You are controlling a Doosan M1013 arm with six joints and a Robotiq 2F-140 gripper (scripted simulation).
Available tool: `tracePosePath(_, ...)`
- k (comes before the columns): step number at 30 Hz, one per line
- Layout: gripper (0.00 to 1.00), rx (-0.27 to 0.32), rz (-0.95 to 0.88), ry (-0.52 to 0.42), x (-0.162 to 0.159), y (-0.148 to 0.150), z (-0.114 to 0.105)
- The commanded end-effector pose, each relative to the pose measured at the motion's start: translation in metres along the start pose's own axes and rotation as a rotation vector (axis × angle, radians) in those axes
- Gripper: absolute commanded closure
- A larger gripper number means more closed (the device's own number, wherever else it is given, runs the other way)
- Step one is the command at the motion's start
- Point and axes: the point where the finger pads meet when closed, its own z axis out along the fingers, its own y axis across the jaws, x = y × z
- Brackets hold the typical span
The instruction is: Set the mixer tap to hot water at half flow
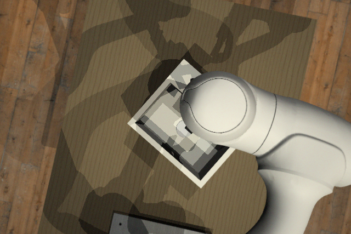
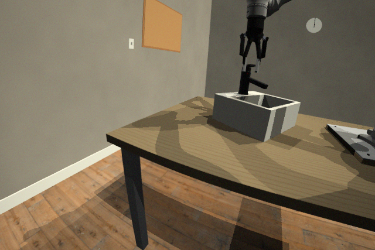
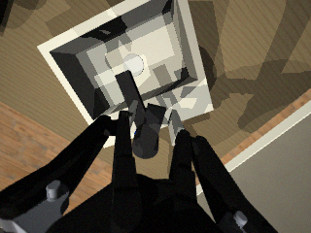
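A black mixer tap [image 2: 244, 81] stands on the rear rim of a white sink [image 2: 255, 113], with its spout [image 2: 259, 84] reaching over the basin. The short lever [image 2: 250, 65] sits at the top of the tap. My gripper [image 2: 250, 67] hangs straight down over the tap, partly open, with one fingertip on each side of the lever and not clamped on it. In the wrist view the fingers flank the tap top [image 3: 146, 140], and the spout [image 3: 127, 87] points toward the drain [image 3: 132, 64]. In the overhead view my arm [image 1: 218, 107] hides the tap. I cannot see the red and blue dots.
The sink [image 1: 175, 129] sits mid-table, turned at an angle. A grey base plate [image 2: 351, 141] lies at the table's right end and also shows in the overhead view [image 1: 153, 226]. Walls stand beyond the far table edges.
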Motion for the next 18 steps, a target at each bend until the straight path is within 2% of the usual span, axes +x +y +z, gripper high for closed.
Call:
tracePosePath(1,0.62,0.0,0.0,0.0,0.0,0.0,-0.0001)
tracePosePath(10,0.62,0.0,0.0,0.0,0.0,0.0,-0.0001)
tracePosePath(11,1.0,0.0,0.0,0.0,0.0,0.0,-0.0001)
tracePosePath(18,1.0,0.0,0.0,0.0,0.0,0.0,-0.0001)
